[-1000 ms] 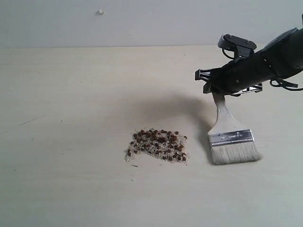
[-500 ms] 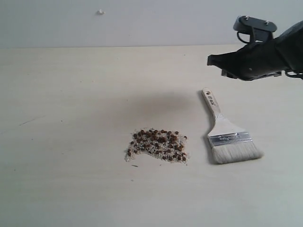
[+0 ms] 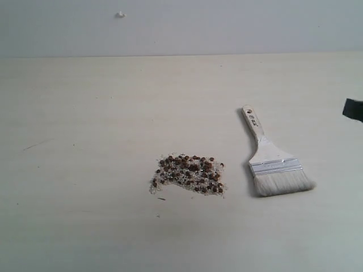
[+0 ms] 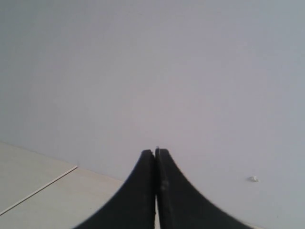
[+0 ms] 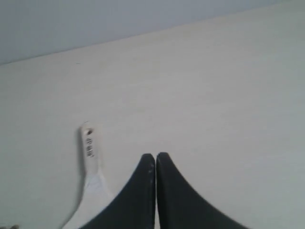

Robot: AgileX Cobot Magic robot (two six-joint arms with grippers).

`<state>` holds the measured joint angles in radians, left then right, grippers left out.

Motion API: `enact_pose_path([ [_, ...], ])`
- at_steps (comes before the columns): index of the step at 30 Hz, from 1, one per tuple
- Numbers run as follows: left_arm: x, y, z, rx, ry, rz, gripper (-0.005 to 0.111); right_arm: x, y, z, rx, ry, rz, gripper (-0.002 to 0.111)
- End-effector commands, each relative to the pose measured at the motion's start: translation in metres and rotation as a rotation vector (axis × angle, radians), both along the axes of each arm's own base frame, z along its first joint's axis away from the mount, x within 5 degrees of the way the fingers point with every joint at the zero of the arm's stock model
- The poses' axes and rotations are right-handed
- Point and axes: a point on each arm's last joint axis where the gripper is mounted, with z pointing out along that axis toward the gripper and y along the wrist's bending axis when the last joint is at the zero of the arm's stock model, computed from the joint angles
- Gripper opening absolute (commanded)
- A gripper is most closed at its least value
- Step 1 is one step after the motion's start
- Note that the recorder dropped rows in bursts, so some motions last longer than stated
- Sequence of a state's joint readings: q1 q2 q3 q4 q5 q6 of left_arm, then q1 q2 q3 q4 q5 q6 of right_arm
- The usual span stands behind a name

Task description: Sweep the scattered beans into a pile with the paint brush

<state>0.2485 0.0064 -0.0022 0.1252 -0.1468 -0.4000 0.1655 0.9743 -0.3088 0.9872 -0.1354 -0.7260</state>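
**Beans look piled, brush is parked, so don't wreck it now**

Exterior view: the beans (image 3: 188,173) sit in one tight clump toward the front edge of the table (image 3: 85,113), about mid-width, with white grains (image 3: 160,184) mixed in. The paint brush (image 3: 276,166) lies flat to the right of the clump and apart from it. Its bristles face the front edge and its handle points toward the back. Nothing holds it. All you can see of your arms is a dark sliver (image 3: 353,109) at the right edge (I'd guess the right arm).

Left wrist view: your left gripper (image 4: 155,151) is pinched closed on nothing and aimed at the wall (image 4: 190,71).

Right wrist view: your right gripper (image 5: 155,155) is closed and empty too. The brush handle sits off to one side of it, not touching.

My read is that the sweeping is basically done and the step now is clearing out. Lift up and away rather than dragging low across the table. Stay off that handle, because a nudge could swing the bristles into the pile. If you want the loose fringe tidied, open wide, take the handle mid-length and use short strokes inward.
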Motion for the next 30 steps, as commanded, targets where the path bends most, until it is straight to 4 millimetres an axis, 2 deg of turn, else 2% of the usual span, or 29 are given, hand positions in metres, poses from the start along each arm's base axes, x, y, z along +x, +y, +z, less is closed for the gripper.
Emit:
enact_pose_path([
  [1, -0.001, 0.0, -0.001, -0.001, -0.002, 0.003, 0.0, -0.046, 0.008, 0.001, 0.055, -0.043, 0.171, 0.0],
  [6, -0.001, 0.0, -0.001, -0.001, -0.002, 0.003, 0.0, -0.072, 0.011, 0.001, 0.095, -0.119, 0.241, 0.0],
  [10, -0.001, 0.0, -0.001, -0.001, -0.002, 0.003, 0.0, -0.081, 0.011, 0.004, 0.111, -0.173, 0.251, 0.0],
  [16, -0.001, 0.0, -0.001, -0.001, -0.002, 0.003, 0.0, -0.082, 0.011, 0.005, 0.181, -0.173, 0.232, 0.0],
  [30, -0.001, 0.0, -0.001, -0.001, -0.002, 0.003, 0.0, -0.082, 0.01, 0.005, 0.184, -0.179, 0.22, 0.0],
])
